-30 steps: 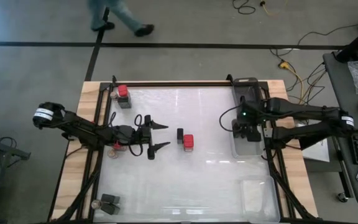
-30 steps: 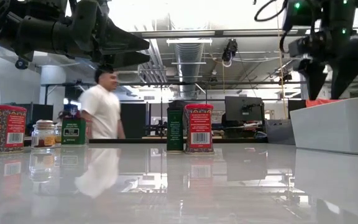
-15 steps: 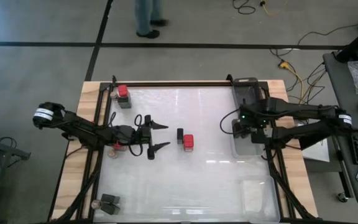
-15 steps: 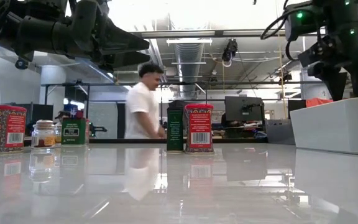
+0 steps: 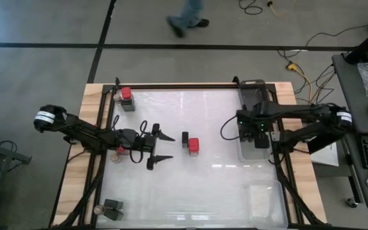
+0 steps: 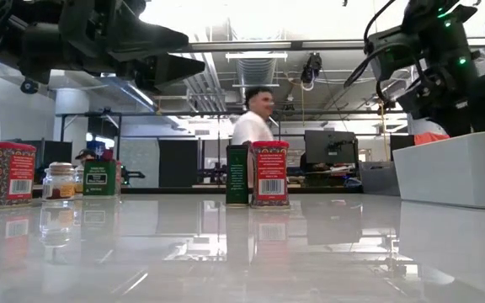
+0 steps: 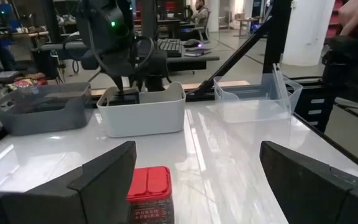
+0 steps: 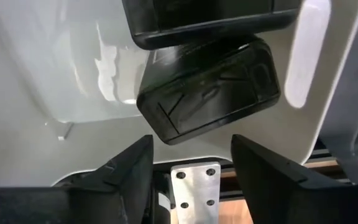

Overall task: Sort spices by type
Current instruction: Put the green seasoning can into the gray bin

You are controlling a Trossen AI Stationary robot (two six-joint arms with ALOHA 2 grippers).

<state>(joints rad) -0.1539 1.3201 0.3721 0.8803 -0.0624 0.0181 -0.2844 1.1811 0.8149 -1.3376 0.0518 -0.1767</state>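
A red block point(image 5: 193, 145) and a dark block point(image 5: 185, 139) stand side by side at the table's middle; they also show in the low view, the red block point(image 6: 269, 172) and the dark block point(image 6: 237, 175). My left gripper point(image 5: 166, 147) is open just left of them, and the red block's lid point(image 7: 149, 185) shows between its fingers, apart from both. My right gripper point(image 5: 254, 131) is open and empty over the white bin point(image 5: 255, 152). A dark block point(image 8: 207, 87) lies on the bin's floor below my right gripper point(image 8: 191, 163). Another dark shape point(image 8: 197, 18) lies beyond it.
A red block point(image 5: 126, 94) and a grey one stand at the far left corner. A small jar point(image 5: 120, 151) sits under my left arm. A jar point(image 5: 98, 209) and a dark block point(image 5: 114, 207) are at the near left. A clear tray point(image 5: 260, 198) is near right, a dark tray point(image 5: 254, 89) far right. A person walks beyond the table.
My left gripper has shifted slightly toward the table's near edge and turned a little, staying open. My right gripper has tipped over the white bin, still open. The blocks have not moved.
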